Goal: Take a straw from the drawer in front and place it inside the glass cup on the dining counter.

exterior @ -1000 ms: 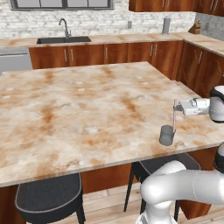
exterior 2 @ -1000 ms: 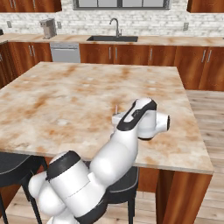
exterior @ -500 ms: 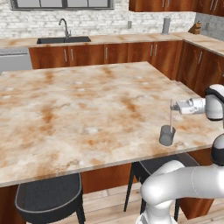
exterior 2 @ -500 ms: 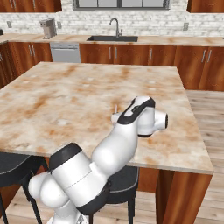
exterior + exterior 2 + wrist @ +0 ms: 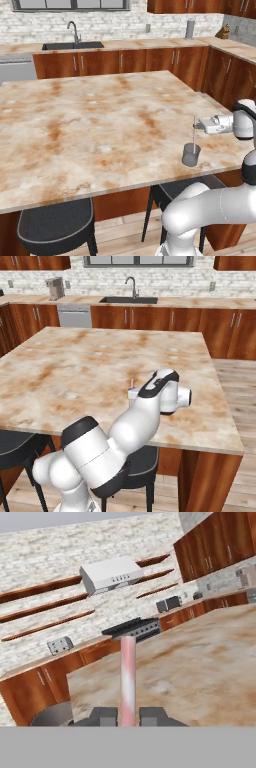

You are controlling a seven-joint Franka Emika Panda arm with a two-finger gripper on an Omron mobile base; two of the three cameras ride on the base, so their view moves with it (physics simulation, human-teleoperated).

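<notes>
gripper (image 5: 199, 125) has edged away from worktop (image 5: 100, 125) right edge | fingers clamped mid-straw (image 5: 194, 131) over glass cup (image 5: 190, 154) | straw light, thin, slips easily

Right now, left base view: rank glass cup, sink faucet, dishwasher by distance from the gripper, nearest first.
From the gripper:
1. glass cup, just below it at the dining counter edge.
2. sink faucet, far wall, centre-left.
3. dishwasher, far left.

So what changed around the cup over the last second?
The gripper carried the thin pale pink straw slightly leftward in the left base view. It now hangs upright over the small smoky-grey glass cup, lower end near the rim. The jaws stayed shut on it, and the cup stayed put on the beige marble dining counter.
</notes>
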